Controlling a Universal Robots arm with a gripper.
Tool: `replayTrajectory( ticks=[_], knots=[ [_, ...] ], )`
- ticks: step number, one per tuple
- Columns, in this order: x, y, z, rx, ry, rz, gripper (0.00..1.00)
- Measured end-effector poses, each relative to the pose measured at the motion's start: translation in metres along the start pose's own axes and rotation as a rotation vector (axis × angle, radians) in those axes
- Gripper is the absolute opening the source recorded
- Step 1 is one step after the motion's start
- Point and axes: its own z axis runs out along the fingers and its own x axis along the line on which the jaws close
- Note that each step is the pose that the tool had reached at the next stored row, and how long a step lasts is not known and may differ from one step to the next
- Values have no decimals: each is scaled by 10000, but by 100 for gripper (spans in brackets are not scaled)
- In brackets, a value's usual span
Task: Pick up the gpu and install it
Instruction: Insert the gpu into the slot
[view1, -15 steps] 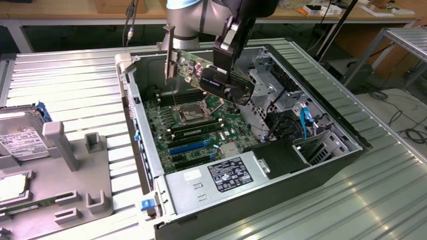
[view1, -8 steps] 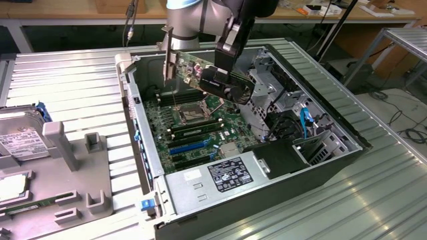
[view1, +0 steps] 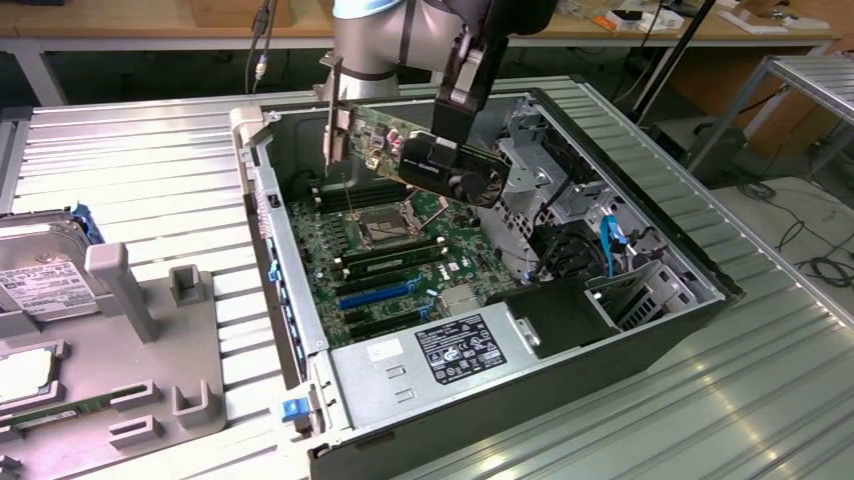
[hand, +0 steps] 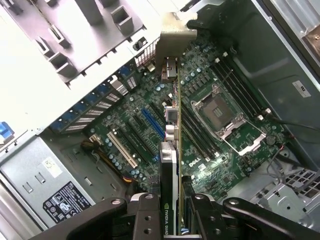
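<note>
While the arm (view1: 380, 40) reaches down from the upper middle of the exterior view, we start at that view's left. There a silver hard drive (view1: 40, 285) with a white label sits in a grey fixture (view1: 174, 350), and a narrow green memory stick (view1: 60, 410) lies near the lower left corner. Both rest on the ribbed metal bench (view1: 147, 170).

Moving to the middle, we see the open computer case (view1: 694, 270) lying on its side with the motherboard (view1: 387, 275) exposed. The bare CPU socket (view1: 378, 228) is near the board's centre. The power supply (view1: 441, 350) with its black label fills the case's near end, towards the lower middle of the frame.

Above the case's far end, in the upper middle of the frame, the claw (view1: 451, 135) is closed on the gpu (view1: 387, 140), gripping its upper edge. The card hangs tilted over the motherboard with its silver bracket (view1: 332, 130) pointing to the exterior view's left. It looks clear of the slots, not seated.

From the wrist view we look along the gpu (hand: 169, 152) edge-on, pinched in the claw (hand: 175, 215). Past the card lie the blue slot (hand: 152, 125) on one side and the socket (hand: 222, 112) on the other.
</note>
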Motion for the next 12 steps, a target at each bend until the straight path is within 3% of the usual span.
replayTrajectory(
  ticks=[12],
  knots=[
    [0, 0, 0, -21, 39, -819, 27]
  ],
)
